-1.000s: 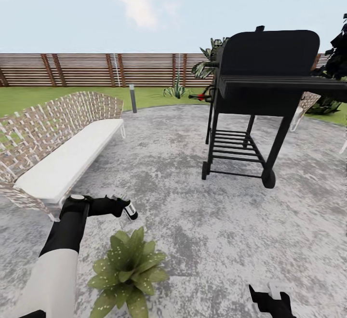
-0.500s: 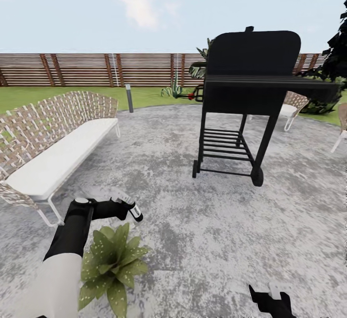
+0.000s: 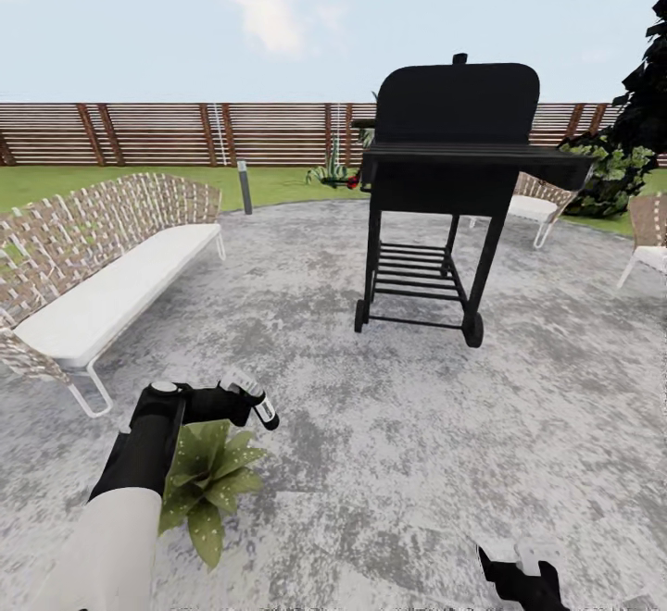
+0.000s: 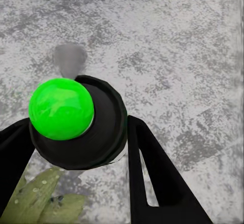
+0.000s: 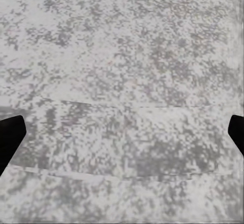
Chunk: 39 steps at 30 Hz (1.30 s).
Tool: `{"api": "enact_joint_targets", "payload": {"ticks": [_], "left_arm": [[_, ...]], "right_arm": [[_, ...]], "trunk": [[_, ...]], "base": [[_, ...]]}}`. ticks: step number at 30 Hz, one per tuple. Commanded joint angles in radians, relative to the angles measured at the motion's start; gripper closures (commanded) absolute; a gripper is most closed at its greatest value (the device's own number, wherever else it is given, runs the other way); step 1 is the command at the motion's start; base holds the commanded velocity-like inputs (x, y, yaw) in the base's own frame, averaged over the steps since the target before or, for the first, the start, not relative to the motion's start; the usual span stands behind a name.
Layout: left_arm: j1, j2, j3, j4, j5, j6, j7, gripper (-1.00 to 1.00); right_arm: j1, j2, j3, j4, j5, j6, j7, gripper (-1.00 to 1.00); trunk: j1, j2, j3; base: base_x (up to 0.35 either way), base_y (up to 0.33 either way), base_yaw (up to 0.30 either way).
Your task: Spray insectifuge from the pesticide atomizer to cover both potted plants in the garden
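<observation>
While the round grey paving (image 3: 417, 426) takes up most of the garden (image 3: 278, 187) ahead, a black grill (image 3: 454, 176) stands on it in front of the slatted wooden fence (image 3: 167, 134), with a wicker bench (image 3: 102, 268) off to the robot's left. Nearer in, one potted plant (image 3: 208, 481) sits low on the paving, partly behind the left forearm. The left gripper (image 3: 245, 405) hangs just above that plant's far edge, its two dark fingers (image 4: 152, 173) pinching the pesticide atomizer (image 4: 76, 117), whose black top carries a bright green knob. The right gripper (image 3: 519, 579) rests low over bare paving with its fingers spread wide and nothing between them. Judging from the head view, the atomizer sits past the rosette's middle, so spray could land on stone rather than leaves; the second plant cannot be made out, and leaving it would fall short of full cover.
</observation>
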Motion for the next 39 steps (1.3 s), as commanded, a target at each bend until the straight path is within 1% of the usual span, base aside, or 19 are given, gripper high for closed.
{"api": "enact_joint_targets", "payload": {"ticks": [1, 3, 8, 11, 12, 14, 15, 17, 18, 19, 20, 21, 22, 24, 27, 30, 32, 36, 39], "left_arm": [[-0.001, -0.001, 0.004, 0.0, -0.005, 0.009, -0.008, 1.0], [0.0, -0.003, 0.004, 0.002, -0.005, -0.017, -0.007, 1.0], [0.0, -0.009, 0.004, 0.021, -0.004, -0.025, -0.007, 1.0], [0.0, -0.04, 0.003, 0.042, -0.007, -0.028, -0.007, 1.0], [0.0, -0.045, 0.0, 0.058, -0.01, -0.03, -0.007, 1.0], [-0.001, -0.044, -0.026, 0.074, -0.013, -0.031, -0.008, 1.0], [-0.001, -0.041, -0.048, 0.083, -0.014, -0.032, -0.009, 1.0], [0.0, -0.027, -0.075, 0.122, -0.02, -0.048, -0.011, 1.0], [0.0, -0.017, -0.079, 0.139, -0.023, -0.065, -0.013, 1.0], [0.0, 0.002, -0.083, 0.172, -0.029, -0.104, -0.017, 1.0], [-0.001, 0.025, -0.086, 0.23, -0.049, -0.159, -0.018, 1.0], [-0.002, 0.063, -0.088, 0.319, -0.106, -0.234, -0.019, 1.0], [-0.002, 0.09, -0.088, 0.425, -0.168, -0.36, -0.017, 1.0], [-0.002, 0.097, -0.088, 0.491, -0.209, -0.427, -0.014, 1.0], [-0.002, 0.102, -0.088, 0.536, -0.301, -0.462, -0.013, 1.0], [0.0, 0.103, -0.088, 0.55, -0.365, -0.466, -0.013, 1.0], [0.0, 0.103, -0.087, 0.568, -0.386, -0.466, -0.014, 1.0], [0.023, 0.126, -0.066, 0.591, -0.413, -0.479, 0.007, 1.0], [0.04, 0.138, -0.051, 0.608, -0.406, -0.478, 0.019, 1.0]], "right_arm": [[-0.001, 0.0, -0.008, 0.0, 0.006, -0.005, 0.008, -1.0], [-0.001, 0.0, -0.008, 0.0, 0.006, -0.005, 0.008, -1.0], [-0.001, -0.001, -0.009, 0.043, 0.006, -0.005, 0.008, -1.0], [-0.001, -0.001, -0.009, 0.048, 0.006, -0.005, 0.008, -1.0], [-0.001, -0.001, -0.008, 0.049, 0.007, -0.005, 0.008, -1.0], [-0.001, -0.001, -0.006, 0.048, 0.014, -0.003, 0.009, -1.0], [-0.002, -0.002, 0.004, 0.047, 0.035, -0.003, 0.009, -1.0], [-0.003, -0.01, 0.064, 0.043, 0.113, -0.003, 0.01, -1.0], [-0.002, -0.011, 0.092, 0.043, 0.135, -0.004, 0.01, -1.0], [-0.004, -0.012, 0.14, 0.042, 0.156, -0.004, 0.011, -1.0], [-0.012, -0.013, 0.209, 0.042, 0.169, -0.004, 0.013, -1.0], [-0.033, -0.011, 0.338, 0.043, 0.175, -0.004, 0.021, -1.0], [-0.051, -0.005, 0.479, 0.042, 0.177, -0.001, 0.075, -1.0], [-0.071, 0.005, 0.531, 0.041, 0.177, 0.0, 0.129, -1.0], [-0.118, 0.051, 0.554, 0.04, 0.177, 0.002, 0.226, -1.0], [-0.147, 0.09, 0.557, 0.04, 0.178, 0.002, 0.305, -1.0], [-0.154, 0.106, 0.557, 0.04, 0.178, 0.002, 0.342, -1.0], [-0.169, 0.129, 0.544, 0.017, 0.182, -0.01, 0.326, -1.0], [-0.169, 0.143, 0.538, 0.019, 0.181, -0.008, 0.326, -1.0]], "trunk": [[-0.001, -0.001, -0.001], [-0.001, -0.001, -0.001], [-0.001, -0.001, -0.001], [-0.001, -0.001, -0.001], [-0.001, -0.001, -0.001], [-0.001, -0.001, -0.001], [-0.001, -0.001, -0.001], [-0.001, -0.001, -0.001], [-0.001, -0.001, -0.001], [-0.001, -0.001, -0.001], [-0.001, -0.001, -0.001], [-0.001, -0.001, -0.001], [-0.001, -0.001, -0.001], [-0.001, -0.001, -0.001], [-0.001, -0.001, -0.001], [-0.001, -0.001, -0.001], [-0.001, -0.001, -0.001], [-0.001, -0.001, -0.001], [-0.001, -0.001, -0.001]], "base": [[-0.23, -0.213, 0.0], [-0.236, -0.207, 0.0], [-0.268, -0.177, 0.0], [-0.315, -0.044, 0.0], [-0.329, -0.01, 0.0], [-0.256, -0.004, 0.0], [-0.107, -0.002, 0.0], [-0.041, -0.001, 0.0], [-0.018, 0.0, 0.0], [-0.009, 0.0, 0.0], [-0.004, 0.0, 0.0], [0.0, 0.0, 0.0], [0.0, 0.0, 0.0], [0.0, 0.0, 0.0], [0.0, 0.0, 0.0], [0.0, 0.0, 0.0], [0.0, 0.0, 0.0], [0.0, 0.0, 0.0], [0.0, 0.0, 0.0]]}}
